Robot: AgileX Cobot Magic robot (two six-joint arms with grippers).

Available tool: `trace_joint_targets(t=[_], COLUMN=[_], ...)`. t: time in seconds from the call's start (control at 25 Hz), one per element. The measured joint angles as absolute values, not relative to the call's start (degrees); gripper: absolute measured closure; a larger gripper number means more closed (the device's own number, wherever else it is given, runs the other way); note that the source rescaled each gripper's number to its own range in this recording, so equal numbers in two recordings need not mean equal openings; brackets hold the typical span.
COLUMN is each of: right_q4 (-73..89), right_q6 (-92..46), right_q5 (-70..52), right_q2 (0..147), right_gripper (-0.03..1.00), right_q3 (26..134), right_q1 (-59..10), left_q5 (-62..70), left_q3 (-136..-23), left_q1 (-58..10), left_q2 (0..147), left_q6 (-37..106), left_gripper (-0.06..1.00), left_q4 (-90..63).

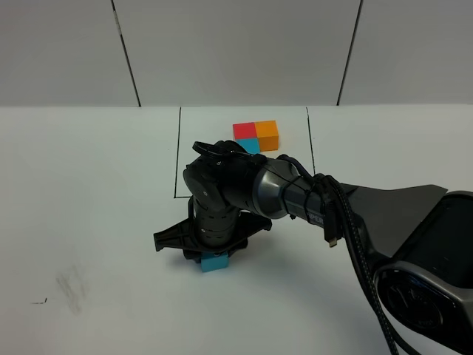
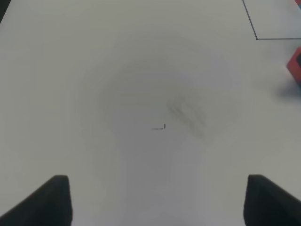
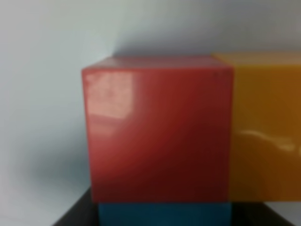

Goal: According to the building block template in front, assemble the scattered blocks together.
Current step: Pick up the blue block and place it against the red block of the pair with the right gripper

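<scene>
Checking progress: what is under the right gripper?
A blue cube pokes out beneath the right gripper. The wrist view shows a red cube and an orange cube grouped with it; from above the arm covers them.

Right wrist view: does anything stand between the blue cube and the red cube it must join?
Nothing visible. The blue cube appears flush against the red cube, the orange cube beside it; no object shows between them.
</scene>
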State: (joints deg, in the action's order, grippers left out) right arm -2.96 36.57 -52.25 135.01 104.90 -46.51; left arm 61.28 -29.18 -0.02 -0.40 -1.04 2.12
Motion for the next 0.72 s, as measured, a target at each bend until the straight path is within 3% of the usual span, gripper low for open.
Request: trace_joint_targets(t=[0.72], right_q4=[-2.97], right_q6=[36.05], right_q5=[-54.99], right_q2=[135.01], right_gripper=[0.97], right_q3=[104.98], right_q1=[-46.62], left_q5=[61.28], left_q3=[-29.18], left_q1=[-0.02], left_q2=[-0.4], left_q6=[-0.92], left_gripper=[0.09], left_q4=[2.12])
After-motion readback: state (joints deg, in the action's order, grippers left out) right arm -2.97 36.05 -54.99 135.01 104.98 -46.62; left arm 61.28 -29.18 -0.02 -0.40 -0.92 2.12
